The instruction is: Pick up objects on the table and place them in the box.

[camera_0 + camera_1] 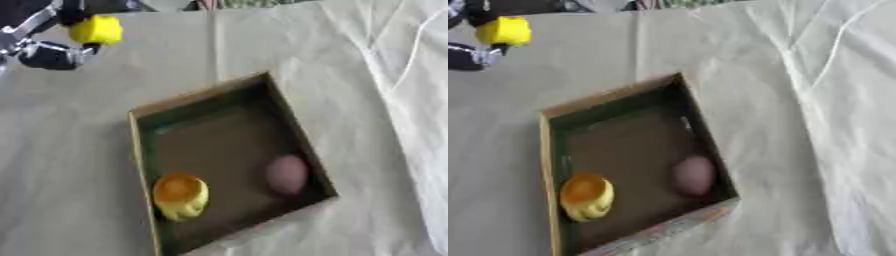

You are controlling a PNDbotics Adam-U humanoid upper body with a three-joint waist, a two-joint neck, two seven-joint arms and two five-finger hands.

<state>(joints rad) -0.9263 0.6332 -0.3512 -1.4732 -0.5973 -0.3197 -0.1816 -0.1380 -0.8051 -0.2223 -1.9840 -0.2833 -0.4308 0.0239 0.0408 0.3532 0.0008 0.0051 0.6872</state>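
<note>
While the left hand (48,47) sits at the upper left of the frame, the stock stands as follows.

Left eye view
- Left hand: fingers curled round a yellow object (96,30), carried clear of the cloth, well apart from the box (289,120).
- Yellow object: small, rounded, smooth-looking; I judge it light and rigid, possibly slippery, so a hold across its widest part seems safest.
- Box: open, cardboard-sided, dark floor, centre to lower centre of the frame.
- Contents: an orange-and-yellow item (181,196) by the lower left wall; a pinkish egg-shaped item (286,174) by the right wall; the two apart.
- Table covering (79,150): pale cloth, creased at right.

Right eye view
- Left hand: only partly in frame at the upper left corner, the yellow object in its grasp.
- Right hand: not seen in either view.
- Box interior: bare floor at the upper part, room for the yellow object by my judgement.
</note>
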